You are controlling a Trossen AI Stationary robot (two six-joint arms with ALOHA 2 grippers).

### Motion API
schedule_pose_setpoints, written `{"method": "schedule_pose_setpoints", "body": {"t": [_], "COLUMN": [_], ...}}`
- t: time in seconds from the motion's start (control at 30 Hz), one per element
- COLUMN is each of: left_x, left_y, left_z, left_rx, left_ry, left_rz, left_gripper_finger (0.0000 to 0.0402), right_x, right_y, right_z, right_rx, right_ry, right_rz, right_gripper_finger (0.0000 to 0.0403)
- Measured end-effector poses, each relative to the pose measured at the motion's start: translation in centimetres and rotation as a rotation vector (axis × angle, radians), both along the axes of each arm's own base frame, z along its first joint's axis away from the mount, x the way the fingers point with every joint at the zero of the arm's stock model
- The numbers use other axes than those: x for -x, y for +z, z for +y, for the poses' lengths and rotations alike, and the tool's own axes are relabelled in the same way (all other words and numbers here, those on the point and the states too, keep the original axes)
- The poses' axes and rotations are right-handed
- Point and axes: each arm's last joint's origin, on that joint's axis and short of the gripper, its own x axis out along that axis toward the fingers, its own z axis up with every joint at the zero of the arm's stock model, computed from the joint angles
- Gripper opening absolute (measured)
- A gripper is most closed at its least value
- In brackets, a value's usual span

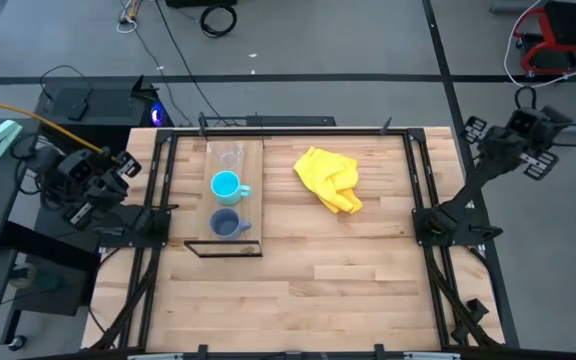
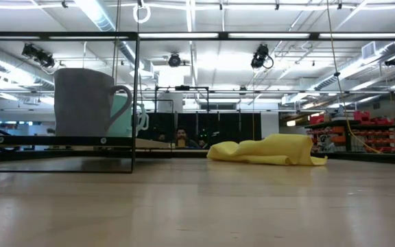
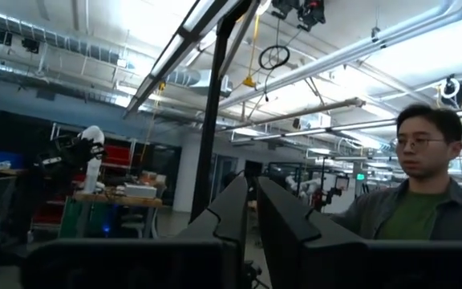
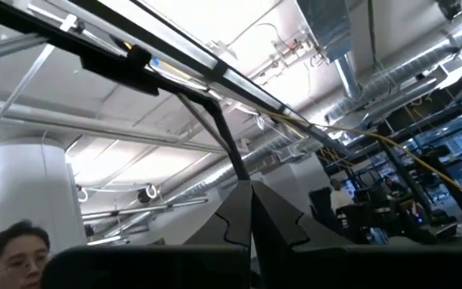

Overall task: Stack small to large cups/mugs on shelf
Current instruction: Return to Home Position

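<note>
The shelf (image 1: 251, 200), a light-wood board with a thin black frame at its near end, lies on the table left of centre. Three cups stand upright on it in a row: a clear glass cup (image 1: 231, 157) farthest, a cyan mug (image 1: 227, 185) in the middle, a dark blue-grey mug (image 1: 227, 224) nearest. In the low view the dark mug (image 2: 84, 101) stands in front of the cyan mug (image 2: 126, 113). My left gripper (image 1: 126, 164) hovers off the table's left edge, shut and holding nothing (image 3: 253, 193). My right gripper (image 1: 474, 128) is raised by the far right corner, shut and holding nothing (image 4: 251, 197).
A crumpled yellow cloth (image 1: 330, 178) lies right of the shelf, toward the far side (image 2: 269, 149). Black frame rails (image 1: 423, 190) run along the table's left and right sides. A person (image 3: 419, 193) stands beyond the table. Bare tabletop (image 1: 348, 290) spans the near half.
</note>
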Motion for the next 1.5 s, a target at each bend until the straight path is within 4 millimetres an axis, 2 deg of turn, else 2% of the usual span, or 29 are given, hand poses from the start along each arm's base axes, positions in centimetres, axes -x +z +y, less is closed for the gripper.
{"method": "schedule_pose_setpoints", "body": {"t": [0.17,0.3,0.37,0.43,0.57,0.83,1.07,1.33,1.5], "left_x": [0.2,-0.9,-1.1,-2.0,-2.8,-5.4,-6.4,-6.3,-6.4], "left_y": [-2.1,-3.2,-3.5,-4.5,-5.7,-10.5,-14.0,-14.1,-14.2], "left_z": [0.1,-0.3,-0.4,-0.8,-1.4,-2.5,-2.9,-2.9,-3.0], "left_rx": [0.045,0.041,0.058,0.050,0.028,0.069,0.123,0.113,0.108], "left_ry": [-0.008,-0.013,-0.016,-0.029,-0.076,-0.113,-0.144,-0.157,-0.158], "left_rz": [-0.036,-0.008,-0.023,-0.015,-0.142,-0.101,-0.131,-0.135,-0.125], "left_gripper_finger": [0.0043,0.0039,0.0036,0.0035,0.0037,0.0039,0.0033,0.0039,0.0032], "right_x": [0.3,-0.1,-0.7,-1.6,-3.6,-6.2,-7.7,-8.4,-8.7], "right_y": [-1.2,-1.6,-2.2,-3.0,-5.1,-9.2,-13.0,-16.3,-17.2], "right_z": [-0.4,0.0,0.4,1.2,3.1,5.9,7.4,8.2,8.4], "right_rx": [-0.035,-0.039,-0.050,-0.062,-0.071,-0.085,-0.118,-0.139,-0.119], "right_ry": [-0.012,-0.015,-0.034,-0.023,0.007,0.107,0.156,0.214,0.210], "right_rz": [-0.011,0.015,0.046,0.055,0.039,0.019,-0.013,-0.033,-0.021], "right_gripper_finger": [0.0013,0.0013,0.0013,0.0013,0.0013,0.0013,0.0013,0.0013,0.0013]}}
